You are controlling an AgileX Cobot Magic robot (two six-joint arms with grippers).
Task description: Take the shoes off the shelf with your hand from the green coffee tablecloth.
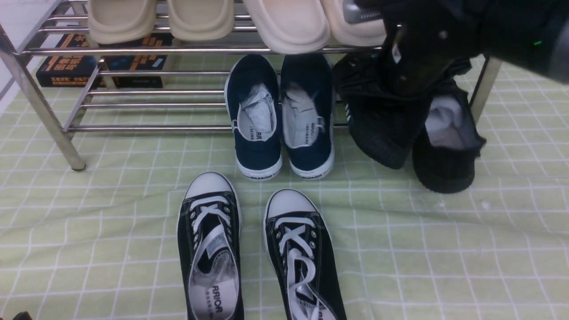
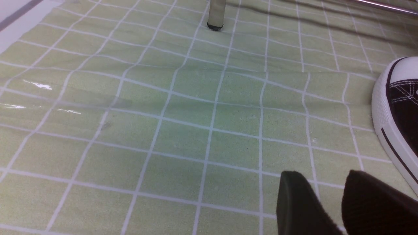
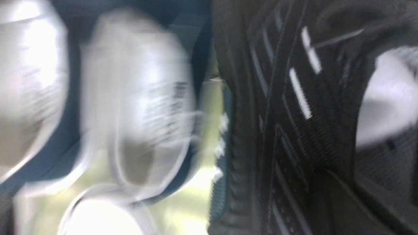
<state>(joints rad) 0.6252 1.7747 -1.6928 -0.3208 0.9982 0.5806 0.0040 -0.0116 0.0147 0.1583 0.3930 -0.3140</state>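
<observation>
Nearest of all sits a pair of black canvas sneakers with white toe caps and laces (image 1: pixel 302 253), well in front of the shiny chrome tube rack (image 1: pixel 146 128), heels cut off at the edge of the front view. Under them spreads the pale green tablecloth (image 1: pixel 444 249) with its thin white grid, wrinkled. The right gripper (image 1: pixel 413 75), a black hand with a small green light (image 1: pixel 538 43), reaches over the rack's right end and hides much of the pair of all-black knit sneakers (image 1: pixel 382 133). Its fingers are closed on their collars, though black on black makes the exact contact hard to make out. Those sneakers tilt, near ends poking out in front of the rack's lower tier, white stuffing (image 1: pixel 444 118) showing in one. The right wrist view is badly blurred: only white dashes on black knit come through. Navy slip-ons with white soles (image 1: pixel 255 146) stand just beside them, across the rack's lower front bar. Cream slippers (image 1: pixel 284 26) fill the upper tier, cut off above. A dark book with orange lettering (image 1: pixel 66 66) lies behind the rack, barred by its tubes. The left gripper (image 2: pixel 325 182) hovers over bare cloth in front of the rack, fingers apart, holding nothing.
</observation>
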